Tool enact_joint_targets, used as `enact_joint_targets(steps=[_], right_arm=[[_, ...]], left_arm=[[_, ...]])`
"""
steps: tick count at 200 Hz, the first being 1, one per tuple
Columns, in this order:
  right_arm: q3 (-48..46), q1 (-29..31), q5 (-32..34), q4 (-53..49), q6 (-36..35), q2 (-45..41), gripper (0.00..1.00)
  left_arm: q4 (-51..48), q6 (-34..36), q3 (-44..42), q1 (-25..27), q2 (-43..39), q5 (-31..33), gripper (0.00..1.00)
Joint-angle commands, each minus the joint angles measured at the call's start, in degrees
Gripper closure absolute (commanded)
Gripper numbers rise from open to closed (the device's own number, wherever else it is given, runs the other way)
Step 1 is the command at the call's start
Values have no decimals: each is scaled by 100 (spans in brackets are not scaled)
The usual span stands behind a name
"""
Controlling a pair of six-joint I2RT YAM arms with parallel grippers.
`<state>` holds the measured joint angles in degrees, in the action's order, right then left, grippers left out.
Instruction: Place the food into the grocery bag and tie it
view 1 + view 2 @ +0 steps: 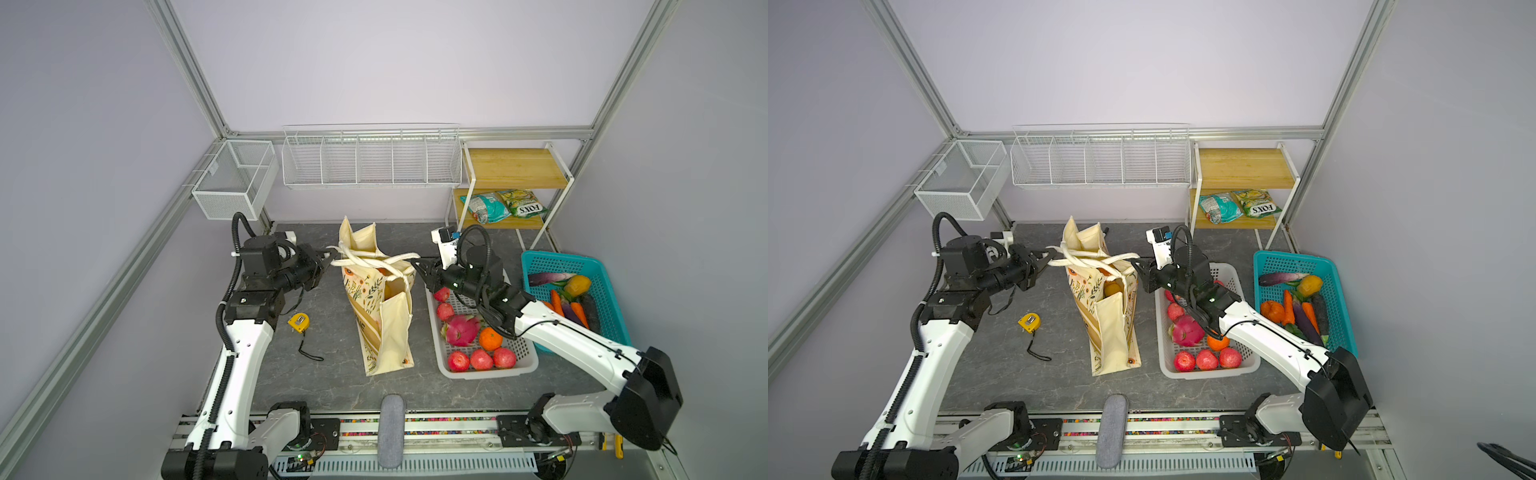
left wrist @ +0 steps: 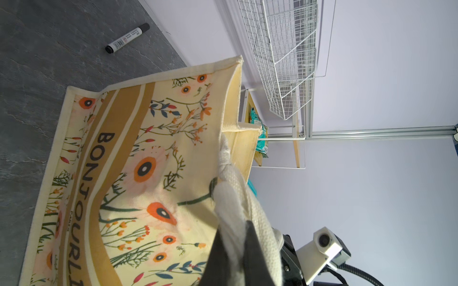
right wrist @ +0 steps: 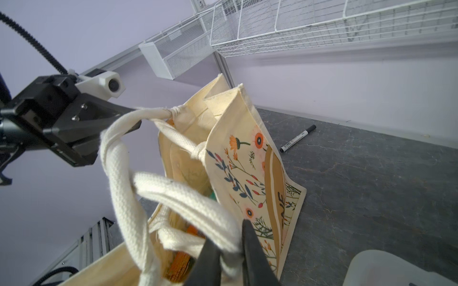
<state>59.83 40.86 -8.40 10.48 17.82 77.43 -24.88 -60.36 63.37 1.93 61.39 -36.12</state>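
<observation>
Two rope handles (image 1: 365, 262) were noted crossed over the grocery bag (image 1: 392, 332), stretched sideways at frame centre: one clamped in the left gripper (image 1: 330, 261), one lying between the fingers of the right gripper (image 1: 416, 266), grip undetermined.

Both top views are looking down from high above the near edge, covering the whole grey stone-patterned tabletop (image 1: 324, 374). The wrist cameras are facing each other closely across the cream floral canvas tote bag (image 2: 148, 161) (image 3: 235, 161), both catching the black-and-white marker pen (image 2: 127, 38) (image 3: 297, 138).

place: robot lab | signs: aluminium frame (image 1: 191, 66), base rail (image 1: 436, 428)
</observation>
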Motion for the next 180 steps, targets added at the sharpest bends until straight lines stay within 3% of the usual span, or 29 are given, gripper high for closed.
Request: enact_joint_targets(steps=[1,45,143,180], right_arm=[[156,-58,-362,-370,-965,112,77],[404,-26,-711,-675,-2215,267,68],[1380,2,-871,-1229,-3675,785,39],[1876,118,-906,-1775,-4538,995,36]], left_arm=[[45,-21,-53,-93,-38,261,100],[36,68,-44,43,53,141,100],[89,109,-123,158,110,61,100],[115,95,-166,178,102,53,100]])
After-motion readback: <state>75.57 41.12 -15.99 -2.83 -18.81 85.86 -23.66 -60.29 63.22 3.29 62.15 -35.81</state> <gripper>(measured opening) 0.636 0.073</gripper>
